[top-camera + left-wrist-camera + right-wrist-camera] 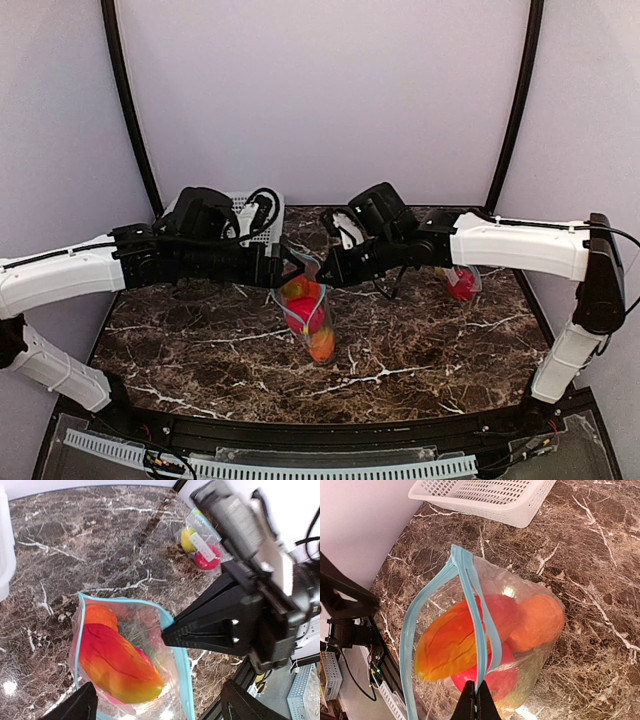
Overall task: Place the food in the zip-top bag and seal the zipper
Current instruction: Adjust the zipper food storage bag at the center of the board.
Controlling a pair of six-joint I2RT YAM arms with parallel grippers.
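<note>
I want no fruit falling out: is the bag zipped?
Open. The bag gapes: its zipper strips stand apart over the fruit; the right gripper pinches one edge.

A lab robot cell: plain pale lilac panel walls (320,100) beyond the left gripper (292,268), black curved frame poles (129,110) flanking it, slotted white cable trunking (300,468) along the front edge.

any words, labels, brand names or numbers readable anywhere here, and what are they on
No text reads legibly in any view.
White label strip on the smaller clear plastic bag: too small and blurred to read.
Clear zip-top bag with a blue zipper: no print visible.
White mesh plastic basket: no markings visible.
</note>
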